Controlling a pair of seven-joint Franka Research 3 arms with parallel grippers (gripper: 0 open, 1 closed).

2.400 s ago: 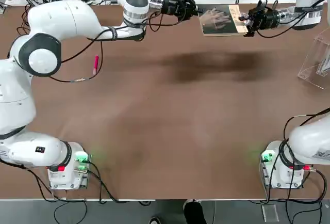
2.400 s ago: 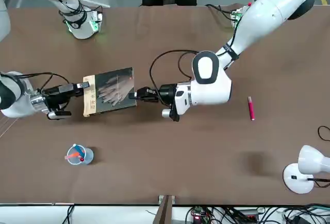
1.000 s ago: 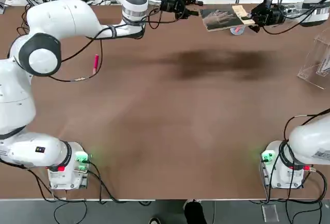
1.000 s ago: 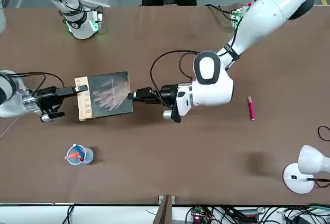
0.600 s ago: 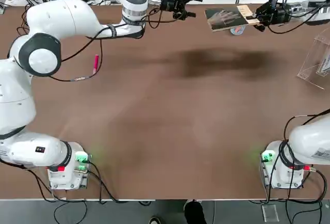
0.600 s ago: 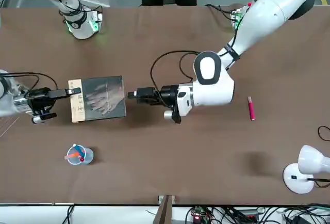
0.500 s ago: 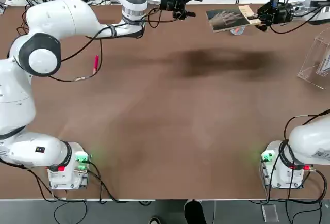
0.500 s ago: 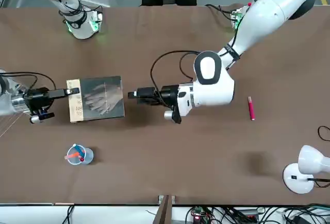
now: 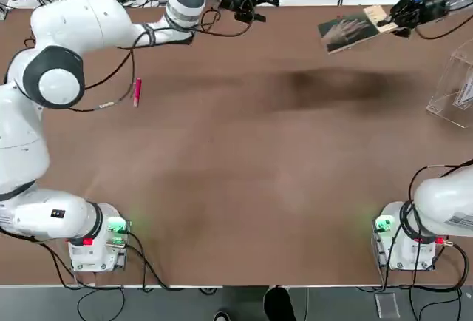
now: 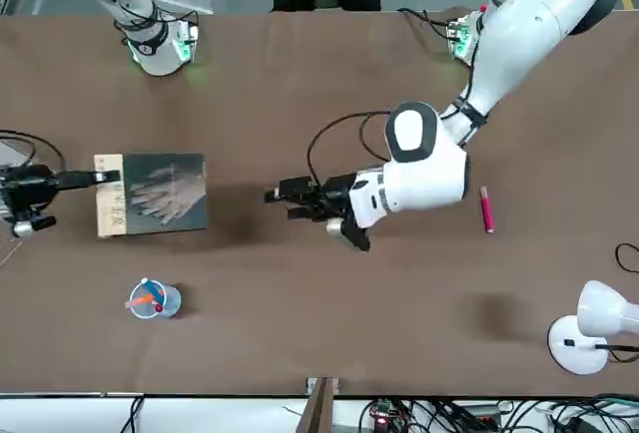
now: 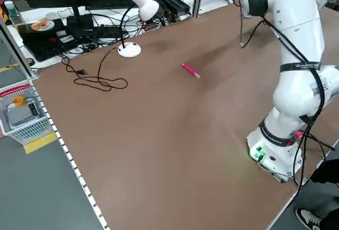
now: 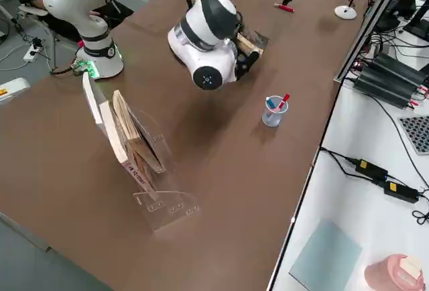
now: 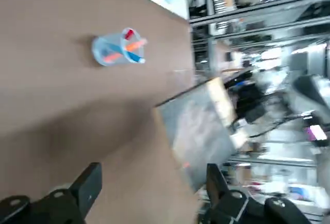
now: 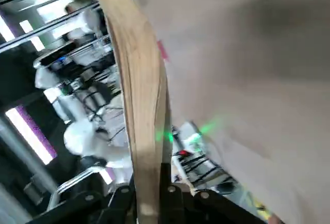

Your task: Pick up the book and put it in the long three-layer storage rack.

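The book (image 9: pixel 349 33) hangs in the air over the far side of the table, its dark grey cover with the pale hand facing up (image 10: pixel 155 194). My right gripper (image 9: pixel 392 21) is shut on its tan strip, whose edge fills the right wrist view (image 14: pixel 138 105). My left gripper (image 9: pixel 264 0) stands open and empty, well apart from the book's other edge (image 10: pixel 272 196); its wrist view shows the book (image 13: pixel 198 131) beyond both spread fingers. The long three-layer storage rack (image 9: pixel 452 84) stands at the right edge of the table, clear acrylic, with tan books leaning in it (image 12: pixel 164 205).
A small clear cup of pens (image 10: pixel 150 298) stands near the far edge, just beyond the book. A pink pen (image 9: pixel 137 92) lies on the left part of the table. A white desk lamp (image 10: pixel 589 325) sits at the far left corner.
My left gripper has opened, let go of the book and drawn back to the left. The right gripper has carried the book to the right, toward the rack's side.
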